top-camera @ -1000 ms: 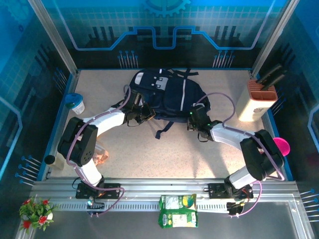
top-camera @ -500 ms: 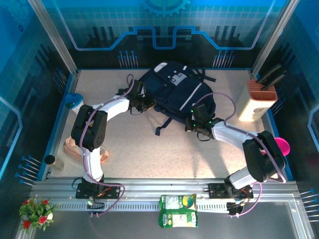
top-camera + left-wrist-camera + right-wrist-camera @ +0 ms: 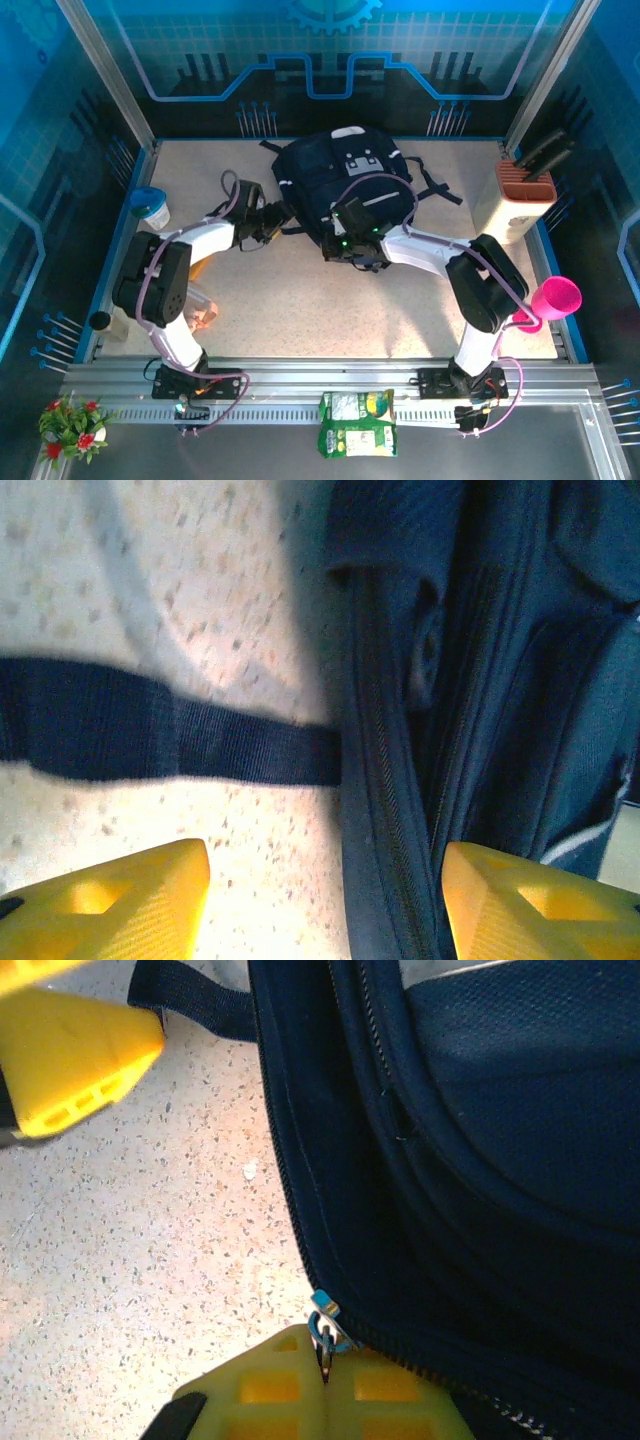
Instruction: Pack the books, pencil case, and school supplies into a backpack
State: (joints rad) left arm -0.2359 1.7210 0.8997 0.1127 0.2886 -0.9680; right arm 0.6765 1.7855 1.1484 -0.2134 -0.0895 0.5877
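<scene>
Navy backpack [image 3: 345, 175] (zipper side) touches right claw [image 3: 337, 243].

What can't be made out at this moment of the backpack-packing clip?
- Backpack contents: the overhead view shows just its outside, so whether anything is packed can't be told.
- Left gripper contact: the wrist view is blurred; its fingers straddle the zipper seam, grip unclear.
- Zipper pull: it sits at the lower finger of the right gripper; whether it is pinched can't be told, the finger hides its lower end.
- Knife block contents: too small overhead.
</scene>
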